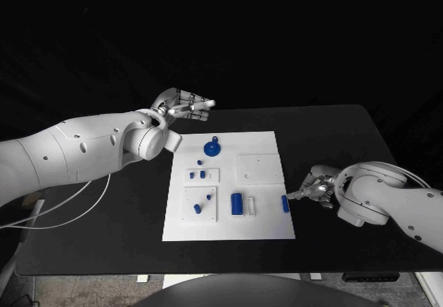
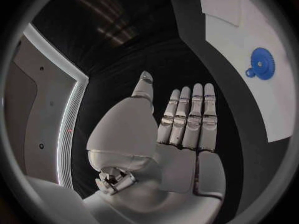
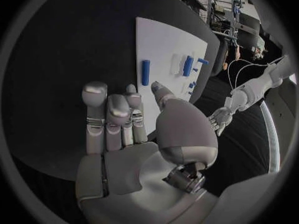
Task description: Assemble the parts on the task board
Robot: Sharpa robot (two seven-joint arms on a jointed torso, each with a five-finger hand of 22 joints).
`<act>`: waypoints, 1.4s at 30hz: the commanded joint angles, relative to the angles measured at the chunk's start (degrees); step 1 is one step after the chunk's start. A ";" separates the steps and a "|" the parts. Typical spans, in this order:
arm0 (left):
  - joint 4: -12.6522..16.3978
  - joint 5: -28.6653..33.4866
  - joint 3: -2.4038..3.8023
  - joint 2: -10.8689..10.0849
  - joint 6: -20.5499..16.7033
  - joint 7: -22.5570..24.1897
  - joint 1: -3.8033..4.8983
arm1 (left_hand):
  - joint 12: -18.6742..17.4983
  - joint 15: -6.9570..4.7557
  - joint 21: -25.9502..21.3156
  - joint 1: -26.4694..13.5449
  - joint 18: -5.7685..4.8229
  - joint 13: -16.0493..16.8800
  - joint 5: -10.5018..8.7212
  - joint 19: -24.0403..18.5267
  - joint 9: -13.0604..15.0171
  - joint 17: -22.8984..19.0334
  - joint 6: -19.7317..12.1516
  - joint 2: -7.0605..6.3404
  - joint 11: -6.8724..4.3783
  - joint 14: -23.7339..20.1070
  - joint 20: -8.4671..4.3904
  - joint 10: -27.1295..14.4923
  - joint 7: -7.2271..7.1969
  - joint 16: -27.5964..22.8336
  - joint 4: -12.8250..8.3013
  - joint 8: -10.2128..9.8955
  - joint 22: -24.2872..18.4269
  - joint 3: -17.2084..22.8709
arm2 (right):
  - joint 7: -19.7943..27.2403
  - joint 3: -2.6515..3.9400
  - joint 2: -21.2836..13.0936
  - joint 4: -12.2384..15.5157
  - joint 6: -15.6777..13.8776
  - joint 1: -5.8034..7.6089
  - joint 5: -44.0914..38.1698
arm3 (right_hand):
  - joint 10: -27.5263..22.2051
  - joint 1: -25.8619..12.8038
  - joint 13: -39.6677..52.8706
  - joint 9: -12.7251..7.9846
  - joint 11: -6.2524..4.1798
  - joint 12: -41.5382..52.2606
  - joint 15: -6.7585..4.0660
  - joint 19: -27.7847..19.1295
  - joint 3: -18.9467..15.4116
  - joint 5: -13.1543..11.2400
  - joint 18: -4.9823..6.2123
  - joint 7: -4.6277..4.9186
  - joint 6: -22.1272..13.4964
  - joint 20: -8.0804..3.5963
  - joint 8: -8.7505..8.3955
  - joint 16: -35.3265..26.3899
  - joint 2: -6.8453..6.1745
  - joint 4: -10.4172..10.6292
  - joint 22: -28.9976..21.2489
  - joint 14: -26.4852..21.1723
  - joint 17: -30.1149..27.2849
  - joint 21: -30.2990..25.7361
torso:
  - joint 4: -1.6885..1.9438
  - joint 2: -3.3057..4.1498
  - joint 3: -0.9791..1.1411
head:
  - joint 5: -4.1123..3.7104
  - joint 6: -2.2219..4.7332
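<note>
The table (image 1: 351, 128) is showing a matt black top. The task board (image 1: 267, 224) is looking like smooth matt white plastic, its parts (image 1: 237, 203) glossy blue plastic. Both arms (image 1: 74, 153) are gleaming in glossy white shell; the left hand (image 2: 181, 129) is shining like brushed metal.

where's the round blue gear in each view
Head view: the blue gear lies at the task board's far end, near the left robot hand.
Left wrist view: the gear lies on the white board, beyond the fingertips.
Right wrist view: I cannot pick it out.
Shared landmark: the white task board.
</note>
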 commanded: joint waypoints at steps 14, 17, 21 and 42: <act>0.14 0.33 -0.01 0.01 2.02 -0.48 0.06 | 0.20 0.08 0.34 -0.36 0.50 0.05 -0.18 -0.17 0.01 -0.05 -0.52 -0.52 0.06 -0.27 0.25 -0.30 0.14 -0.25 0.91 0.16 -0.08 0.17 | -1.80 -0.73 3.56 -2.22 0.82 -1.45 -1.76 | -0.32 0.42 0.06 0.26 0.01 -0.16 0.24 2.29 0.37 -0.20 -0.41 -0.01 -0.04 0.11 0.19 -0.28 -0.94 1.81 4.52 -0.23 0.10 -0.22 | 0.03 0.05 -0.02 | 0.24 -0.49; 0.16 0.33 -0.01 -0.01 2.03 -0.52 0.06 | 0.20 0.08 0.34 -0.36 0.50 0.05 -0.18 -0.17 0.01 -0.05 -0.52 -0.52 0.06 -0.27 0.25 -0.30 0.14 -0.25 0.91 0.16 -0.08 0.17 | -1.74 -0.83 3.90 -2.41 0.79 -1.61 -1.77 | -0.28 1.14 0.07 0.32 -0.04 -0.14 0.22 2.29 0.77 -1.71 -0.44 -0.08 0.28 0.09 0.18 -0.23 -0.41 0.63 4.52 -0.21 0.16 -0.24 | 0.02 0.02 -0.02 | 0.28 -0.56; 0.17 0.33 -0.01 -0.02 2.02 -0.55 0.06 | 0.20 0.08 0.34 -0.36 0.50 0.05 -0.18 -0.17 0.01 -0.05 -0.52 -0.52 0.06 -0.27 0.25 -0.30 0.14 -0.25 0.91 0.16 -0.08 0.17 | -1.80 -1.01 4.22 -2.58 0.83 -1.72 -1.78 | -0.24 2.42 0.14 0.28 -0.23 -0.09 0.09 2.29 5.35 -6.18 -0.55 -0.33 1.03 0.01 0.17 -0.21 -0.01 -2.10 4.54 -0.18 0.22 -0.13 | 0.00 -0.01 0.00 | 0.30 -0.60; 0.16 0.28 -0.02 -0.19 2.11 -0.88 0.06 | 0.20 0.08 0.35 -0.22 0.50 0.05 -0.13 -0.20 0.00 -0.05 -0.55 -0.54 0.08 -0.27 0.25 -0.32 0.15 -0.25 1.10 0.14 -0.08 0.27 | -2.13 -1.71 4.58 -3.80 -0.10 -1.89 -2.78 | -0.05 1.30 0.53 0.46 -0.84 0.17 -0.16 2.28 10.72 -5.61 -0.92 -1.21 3.40 -0.28 0.17 -0.26 4.87 -14.11 4.56 -0.12 0.13 0.12 | -0.01 -0.02 -0.01 | 0.12 -0.77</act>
